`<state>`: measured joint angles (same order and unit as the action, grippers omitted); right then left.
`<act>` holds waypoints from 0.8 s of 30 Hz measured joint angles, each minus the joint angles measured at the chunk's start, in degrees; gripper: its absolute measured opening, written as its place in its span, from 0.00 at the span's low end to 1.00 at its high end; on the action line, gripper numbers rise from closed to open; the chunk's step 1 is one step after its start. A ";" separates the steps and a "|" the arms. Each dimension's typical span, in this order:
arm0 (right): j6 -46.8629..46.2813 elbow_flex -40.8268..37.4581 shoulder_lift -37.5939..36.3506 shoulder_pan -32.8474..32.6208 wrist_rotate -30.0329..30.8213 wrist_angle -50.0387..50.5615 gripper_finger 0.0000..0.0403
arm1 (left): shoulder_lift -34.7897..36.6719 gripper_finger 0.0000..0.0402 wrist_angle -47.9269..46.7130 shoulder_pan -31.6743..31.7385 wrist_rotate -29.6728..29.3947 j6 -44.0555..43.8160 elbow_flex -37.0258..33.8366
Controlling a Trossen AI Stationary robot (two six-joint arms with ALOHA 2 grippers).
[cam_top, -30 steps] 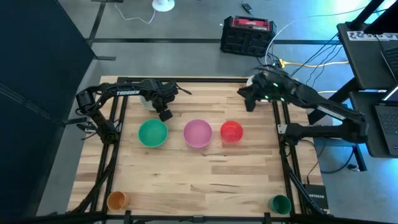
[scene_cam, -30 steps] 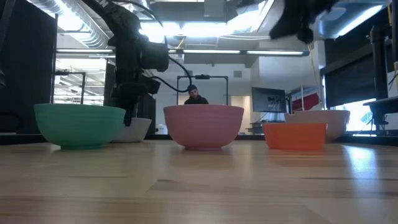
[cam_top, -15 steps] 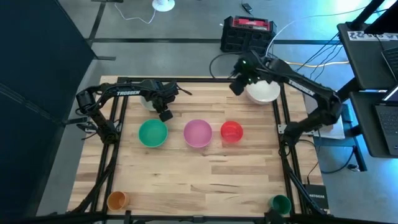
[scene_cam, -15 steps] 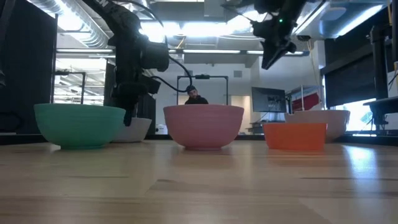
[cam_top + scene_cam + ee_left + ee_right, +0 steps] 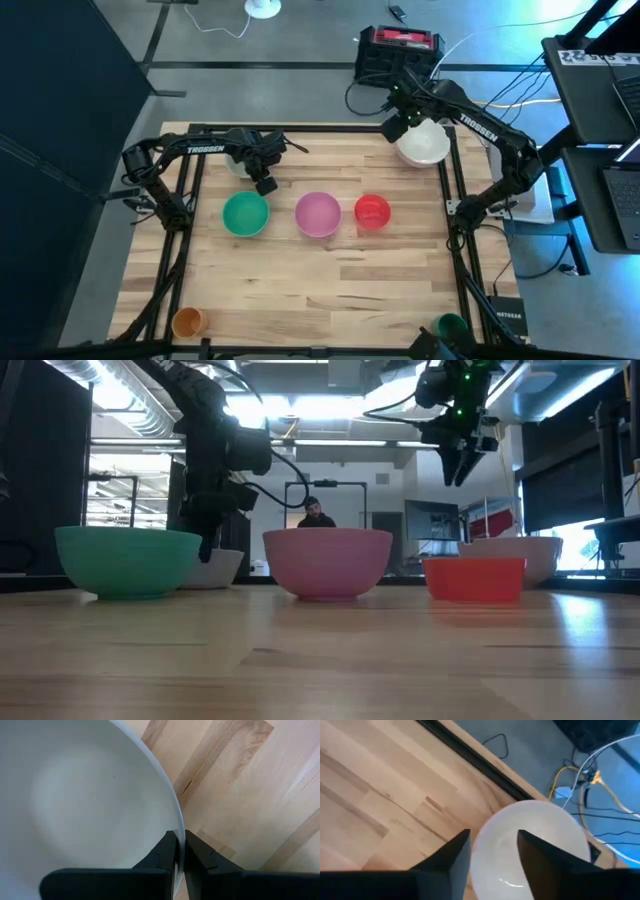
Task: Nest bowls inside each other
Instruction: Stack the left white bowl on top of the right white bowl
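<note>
On the wooden table a green bowl (image 5: 246, 214), a pink bowl (image 5: 318, 214) and a small red bowl (image 5: 372, 211) stand upright in a row. At the far left a pale grey bowl (image 5: 85, 800) rests on the table under my left gripper (image 5: 262, 180), which is shut on its rim. A white bowl (image 5: 425, 146) stands at the far right corner. My right gripper (image 5: 492, 855) hangs open, high above the white bowl's (image 5: 535, 840) left rim (image 5: 458, 465), touching nothing. My left gripper pinches the pale grey bowl's rim (image 5: 179, 837), one finger (image 5: 167, 852) inside the bowl and the other finger (image 5: 200, 860) outside. The fingers point straight down from above. The bowl (image 5: 215, 568) sits upright with its base on the table.
An orange cup (image 5: 188, 322) stands at the near left corner and a green cup (image 5: 451, 326) at the near right corner. Black frame rails (image 5: 455, 220) run along the table's sides. A person (image 5: 315, 512) shows in the room beyond. Bare wood lies in front of the bowls.
My right gripper has come lower near the white bowl at the far edge, has tipped from nearly level to pointing steeply down, and has opened wider. The bowls have kept their places.
</note>
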<state>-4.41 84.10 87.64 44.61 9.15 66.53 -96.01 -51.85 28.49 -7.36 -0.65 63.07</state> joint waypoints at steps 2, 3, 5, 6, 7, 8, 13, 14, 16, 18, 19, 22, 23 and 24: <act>-0.20 -1.72 0.00 0.09 -0.70 0.04 0.39 | 0.00 0.00 0.01 0.00 0.00 -0.02 0.00; -0.30 -2.58 0.01 0.14 -1.05 0.07 0.40 | 0.00 0.00 0.01 0.01 -0.01 -0.03 0.00; -0.49 -4.30 0.01 0.23 -1.76 0.11 0.42 | 0.00 0.00 0.02 0.01 -0.01 -0.04 -0.01; -0.59 -5.16 0.01 0.28 -2.11 0.13 0.43 | 0.00 0.00 0.02 0.01 -0.01 -0.05 -0.01; -0.69 -6.02 0.02 0.32 -2.46 0.15 0.44 | 0.00 0.00 0.03 0.02 -0.02 -0.06 -0.01; -0.79 -6.87 0.02 0.37 -2.81 0.17 0.45 | 0.00 0.00 0.03 0.02 -0.02 -0.07 -0.01; -1.29 -11.17 0.03 0.60 -4.57 0.28 0.50 | 0.00 0.00 0.05 0.03 -0.03 -0.11 -0.02; -1.39 -12.03 0.03 0.64 -4.92 0.30 0.51 | 0.00 0.00 0.05 0.03 -0.03 -0.12 -0.02; -1.58 -13.75 0.04 0.73 -5.62 0.35 0.53 | 0.00 0.00 0.06 0.04 -0.04 -0.14 -0.02; -1.71 -14.91 0.01 0.02 -5.83 -0.29 0.54 | 0.00 0.00 0.06 0.04 -0.06 -0.14 -0.02; -1.87 -15.37 0.01 -0.26 -5.87 -0.59 0.54 | 0.00 0.00 0.06 0.04 -0.06 -0.16 -0.02; -2.65 -17.05 0.00 -0.36 -5.93 -1.63 0.54 | 0.00 0.00 0.06 0.04 -0.06 -0.16 -0.02; -2.77 -17.63 0.00 -0.34 -5.92 -2.25 0.54 | 0.00 0.00 0.06 0.04 -0.07 -0.15 -0.02; -2.81 -18.26 0.00 -0.34 -5.91 -2.28 0.54 | 0.00 0.00 0.04 0.04 -0.08 -0.16 -0.02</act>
<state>-7.22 65.83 87.64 44.27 3.25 64.25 -96.01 -51.81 28.53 -7.44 -0.82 63.05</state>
